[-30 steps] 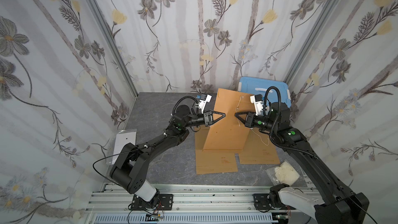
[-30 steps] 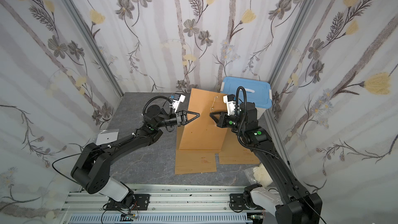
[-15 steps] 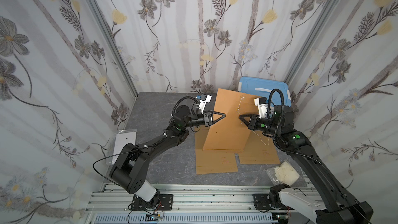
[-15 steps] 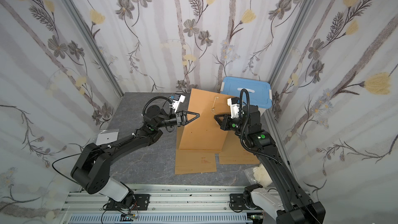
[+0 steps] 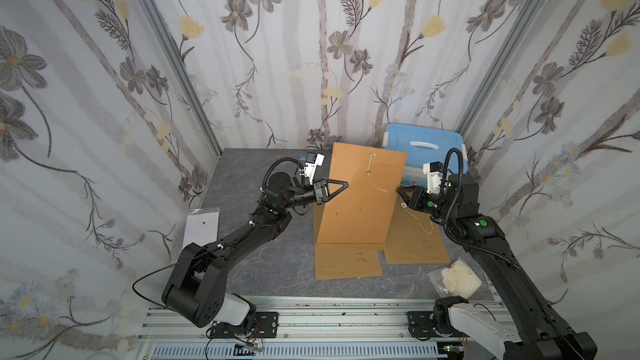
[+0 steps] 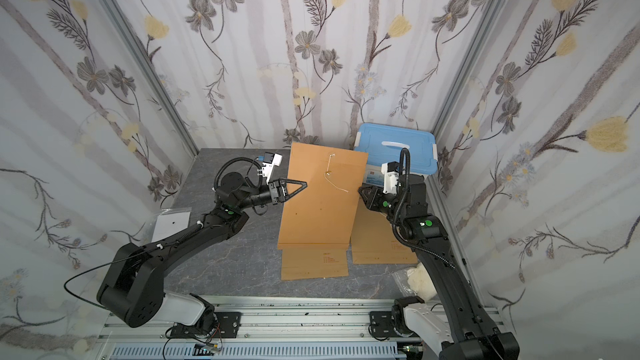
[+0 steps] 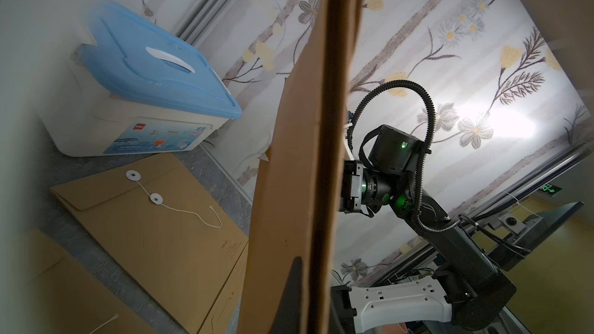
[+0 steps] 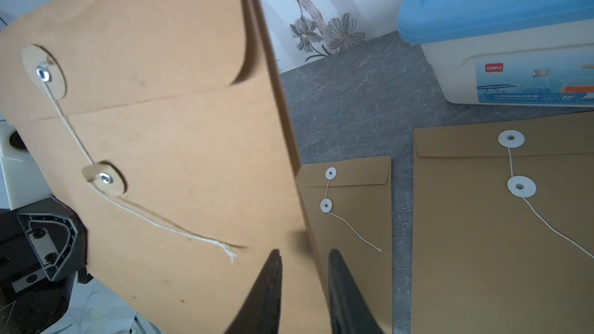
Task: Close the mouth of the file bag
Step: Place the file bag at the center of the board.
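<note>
Arms (image 5: pixel 239 238) are matte black with white base shells (image 5: pixel 235 309), ribbed black cable loops (image 7: pixel 431 111), tiny green lights (image 7: pixel 400 202) and white camera brackets (image 5: pixel 313 167).

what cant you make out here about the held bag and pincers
Left pincer's other finger: behind the held bag, left wrist view.
Right pincer: whether it touches the bag edge is unclear, right wrist view.
String turns round the lower disc: hidden under it, right wrist view.
Box label: cut off by the right wrist view's edge.

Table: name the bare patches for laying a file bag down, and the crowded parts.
Free: table back-left corner, behind the left arm; front-left, between white sheet and front file bag. Crowded: right half, with second file bag, storage box, pouch.
</note>
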Motion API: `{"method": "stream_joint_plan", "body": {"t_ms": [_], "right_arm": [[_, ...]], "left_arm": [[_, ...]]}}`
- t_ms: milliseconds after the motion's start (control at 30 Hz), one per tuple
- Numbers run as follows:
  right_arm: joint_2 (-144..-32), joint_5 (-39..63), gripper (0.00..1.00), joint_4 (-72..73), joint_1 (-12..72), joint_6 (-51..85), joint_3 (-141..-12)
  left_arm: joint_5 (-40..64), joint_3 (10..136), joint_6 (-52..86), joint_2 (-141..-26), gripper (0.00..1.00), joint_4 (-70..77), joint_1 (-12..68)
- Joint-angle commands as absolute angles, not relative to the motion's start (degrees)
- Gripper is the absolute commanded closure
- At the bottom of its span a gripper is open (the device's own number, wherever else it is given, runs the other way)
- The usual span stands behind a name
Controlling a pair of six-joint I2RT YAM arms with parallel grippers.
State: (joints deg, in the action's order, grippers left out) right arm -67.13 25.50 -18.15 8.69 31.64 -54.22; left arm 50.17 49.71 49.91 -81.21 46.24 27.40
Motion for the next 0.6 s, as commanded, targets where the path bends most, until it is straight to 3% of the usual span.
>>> {"method": "stream_joint_plan", "body": {"t_ms": [0,233,433,567], "right_arm": [[-67.9,25.4,0.65,-16.0,8.6,31.7,-54.2],[-71.6,25.8,0.57,-16.4,11.8,30.7,-56.1],[-76.7,17.8,0.55,-21.2,22.0,25.7,-60.2],[-81.5,19.4,0.53,-19.2,26.0,25.8,-61.3]], "left_arm": [[48.5,47.7,45.8,-77.0,1.00,38.6,24.9],[46.1,43.8,39.4,-67.6,1.00,14.4,12.6],[47.5,45.5,37.9,-69.0,1.00,0.4,2.6],[47.1,48.3,34.7,-70.7,1.00,-9.5,-1.9]]}}
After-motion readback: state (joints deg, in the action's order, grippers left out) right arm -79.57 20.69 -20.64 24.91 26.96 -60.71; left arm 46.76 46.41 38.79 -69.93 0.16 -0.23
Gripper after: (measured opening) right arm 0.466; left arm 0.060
